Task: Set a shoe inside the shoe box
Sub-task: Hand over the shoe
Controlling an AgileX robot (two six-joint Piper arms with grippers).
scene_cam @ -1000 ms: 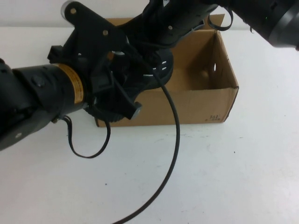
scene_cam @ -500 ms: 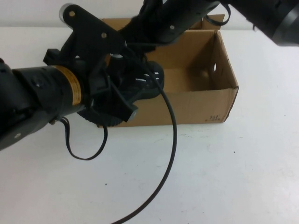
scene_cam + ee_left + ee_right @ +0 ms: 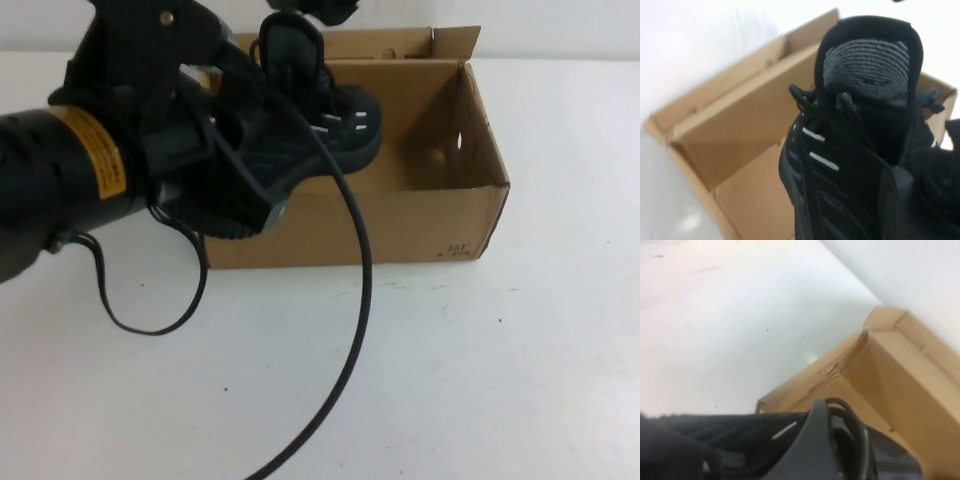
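The black knit shoe (image 3: 340,125) is held up over the left end of the open brown shoe box (image 3: 420,215), toe toward the box's middle and tongue pointing up. My left gripper (image 3: 245,190) is shut on the shoe's heel and sole over the box's left end. In the left wrist view the shoe (image 3: 840,165) fills the frame with the box (image 3: 740,125) behind it. My right gripper (image 3: 310,8) shows only at the top edge, at the tongue. In the right wrist view a finger (image 3: 816,440) lies against the shoe's collar (image 3: 765,432), with the box (image 3: 900,370) beyond.
A black cable (image 3: 355,300) hangs from the left arm and sweeps across the white table (image 3: 500,380) in front of the box. A smaller cable loop (image 3: 150,320) hangs under the left arm. The box's right half (image 3: 430,150) holds nothing.
Both arms have risen and the shoe has come up with them, now higher over the box's left end. The right arm has moved up almost out of the high view.
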